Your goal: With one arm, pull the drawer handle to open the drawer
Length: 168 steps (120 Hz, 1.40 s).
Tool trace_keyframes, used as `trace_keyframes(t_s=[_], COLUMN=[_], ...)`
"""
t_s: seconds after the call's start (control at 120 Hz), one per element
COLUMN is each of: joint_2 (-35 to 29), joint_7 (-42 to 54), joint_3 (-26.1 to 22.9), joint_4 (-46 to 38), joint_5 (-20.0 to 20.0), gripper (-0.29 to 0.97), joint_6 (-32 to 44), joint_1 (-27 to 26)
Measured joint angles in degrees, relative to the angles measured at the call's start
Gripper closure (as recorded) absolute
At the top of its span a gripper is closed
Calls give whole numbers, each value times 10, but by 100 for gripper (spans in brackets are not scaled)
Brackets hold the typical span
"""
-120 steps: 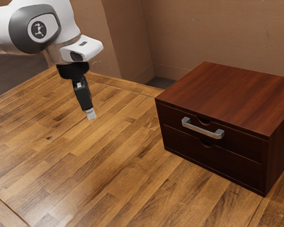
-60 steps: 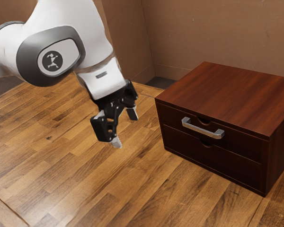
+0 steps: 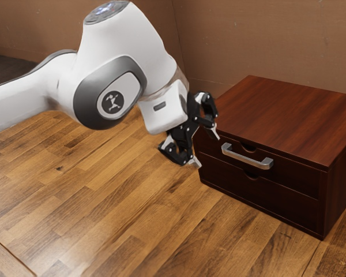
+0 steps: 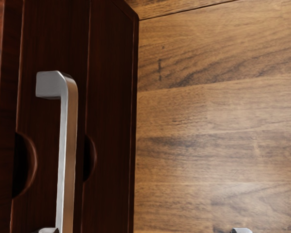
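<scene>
Exterior view: the pincer [image 3: 206,150] is held with jaws apart, just beside the handle [image 3: 247,156] of the shut upper drawer [image 3: 294,173] — positioned, it is judged, so it can be straddled.

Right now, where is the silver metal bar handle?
The silver metal bar handle sits on the upper drawer front of the dark wooden cabinet, at the exterior view's right, just right of the open black gripper.

Brushed-metal handle [image 3: 247,156], glossy dark-wood drawer [image 3: 288,173]
</scene>
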Motion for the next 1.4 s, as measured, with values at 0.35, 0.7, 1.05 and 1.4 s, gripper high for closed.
trace_keyframes(t_s=[0.35,0.7,1.05,1.4], joint_2=[43,59,86,-4], joint_7=[41,68,84,90], joint_3=[0,1,1,5], joint_4=[9,5,-7,-141], joint_5=[-23,-26,-44,-45], gripper=[50,53,62,76], joint_6=[51,121,147,172], joint_1=[11,7,0,-19])
